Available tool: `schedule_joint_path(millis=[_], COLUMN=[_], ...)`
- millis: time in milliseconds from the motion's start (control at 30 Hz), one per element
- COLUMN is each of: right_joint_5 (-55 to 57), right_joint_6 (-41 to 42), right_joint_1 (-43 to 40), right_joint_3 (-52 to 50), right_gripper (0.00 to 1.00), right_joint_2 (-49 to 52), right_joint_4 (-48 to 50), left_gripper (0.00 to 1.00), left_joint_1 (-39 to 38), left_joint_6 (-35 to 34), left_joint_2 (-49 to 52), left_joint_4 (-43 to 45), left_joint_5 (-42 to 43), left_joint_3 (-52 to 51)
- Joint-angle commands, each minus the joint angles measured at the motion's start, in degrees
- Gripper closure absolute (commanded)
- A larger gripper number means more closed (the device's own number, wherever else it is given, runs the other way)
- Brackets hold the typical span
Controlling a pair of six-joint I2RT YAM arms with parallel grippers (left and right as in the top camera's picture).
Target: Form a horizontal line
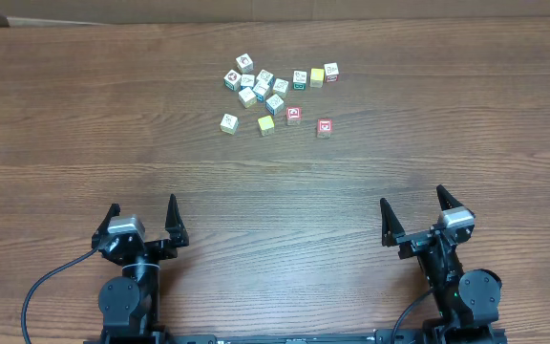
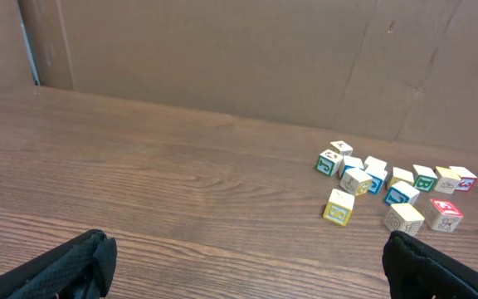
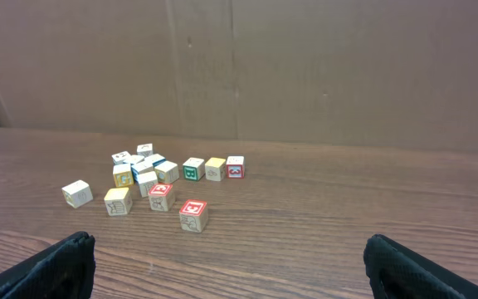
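The horizontal line (image 1: 268,124) is only roughly there: 4 small wooden cubes lie in a loose row on the desk (image 1: 65,115), toward its far edge and about midway between the left and right edges. From the left they are a pale cube with yellow marks (image 1: 228,122), a yellowish cube (image 1: 266,124), a red-faced cube (image 1: 294,116) and a whitish cube with red trim (image 1: 325,126). They stand apart from one another, and the red-faced one sits slightly farther back than the rest. Just beyond the row, nearer the far edge, lies a loose cluster of similar cubes (image 1: 261,84) with blue, green and red marks. My left gripper (image 1: 142,205) and right gripper (image 1: 412,198) sit well apart from the cubes, near the desk's near edge, 1 toward each near corner. Both have their jaws spread wide, with nothing between them.
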Motion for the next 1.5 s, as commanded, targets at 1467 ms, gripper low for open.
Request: schedule_joint_path(millis=[1467], right_joint_5=[-0.15], right_joint_6=[-0.26], right_joint_1=[-0.17], right_joint_3=[-0.59], right_gripper=[0.0], right_joint_2=[-0.46], right_joint_4=[0.11], left_gripper=[0.0], left_joint_1=[-0.37], left_joint_6=[0.61], left_joint_2=[27.1], left_joint_4=[-30.91], left_joint_5=[15.02], left_joint_3=[69.57])
